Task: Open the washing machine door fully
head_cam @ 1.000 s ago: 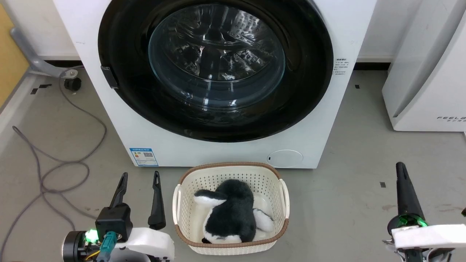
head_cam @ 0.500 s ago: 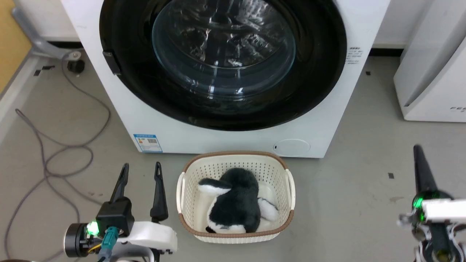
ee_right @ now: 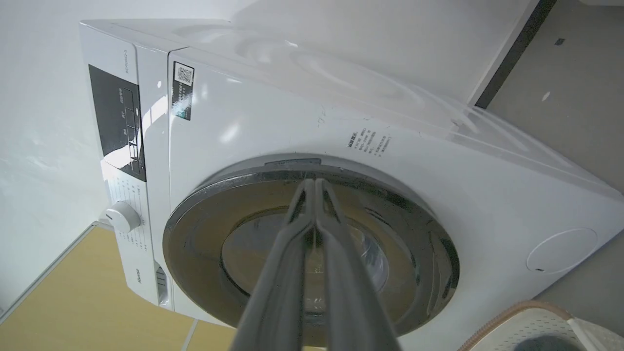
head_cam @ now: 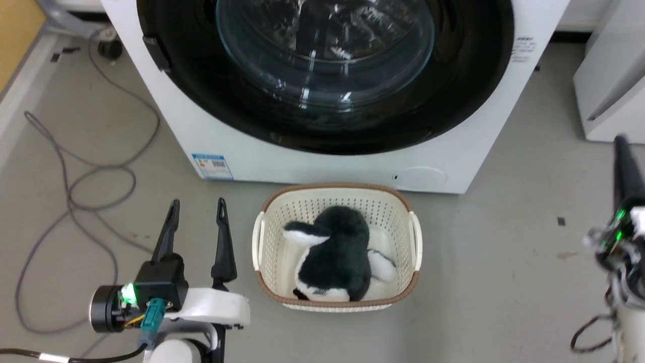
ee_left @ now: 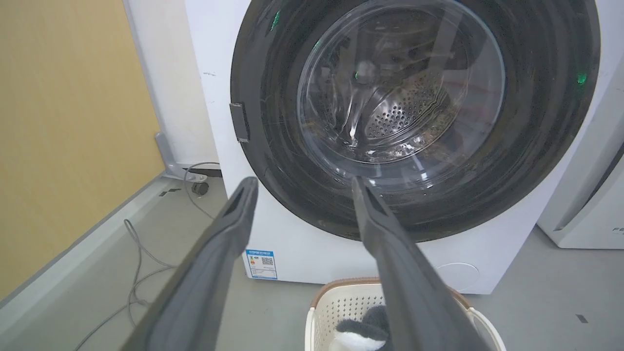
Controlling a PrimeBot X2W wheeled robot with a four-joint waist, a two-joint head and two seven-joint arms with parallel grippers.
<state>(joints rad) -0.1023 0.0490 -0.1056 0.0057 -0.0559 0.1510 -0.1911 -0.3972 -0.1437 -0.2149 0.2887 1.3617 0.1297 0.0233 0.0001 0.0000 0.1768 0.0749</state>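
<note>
Blue label [head_cam: 212, 166] on washing machine [head_cam: 282, 164], print illegible

Bright even light; glare on washing machine door [head_cam: 322, 70]; wrist views edge-distorted

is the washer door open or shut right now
Shut. The washing machine door lies flat against the washing machine, no gap at its rim; the drum is seen through its glass.
</note>
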